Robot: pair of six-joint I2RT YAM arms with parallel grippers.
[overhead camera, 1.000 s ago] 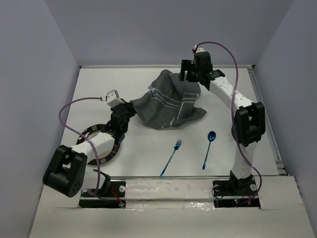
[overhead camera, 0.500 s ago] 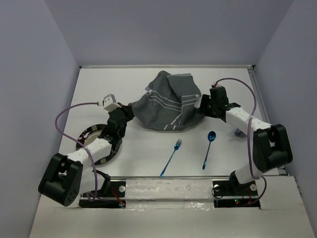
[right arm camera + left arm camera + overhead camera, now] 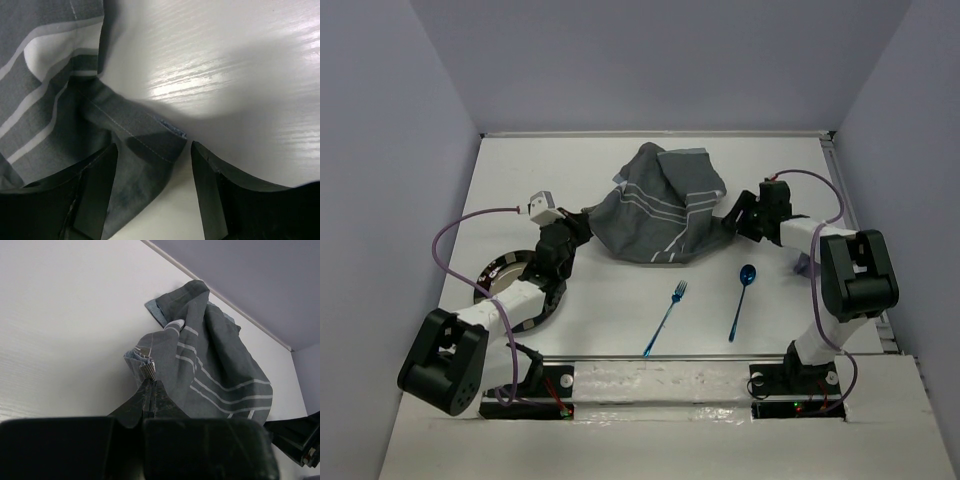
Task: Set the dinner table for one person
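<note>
Right gripper (image 3: 738, 212) has dropped from above the far side of the placemat (image 3: 655, 210) to low at its right edge. Its jaws stand apart, straddling a hemmed corner of the grey striped cloth without clamping it. Left gripper (image 3: 148, 381) is closed, pinching a fold at the placemat's left edge. Placemat sits heaped and crumpled on the far middle of the dinner table (image 3: 800, 165). Blue fork (image 3: 666, 318) and blue spoon (image 3: 742, 298) lie nearer the bases, apart from each other. Dark plate (image 3: 492, 272) lies partly under the left forearm.
</note>
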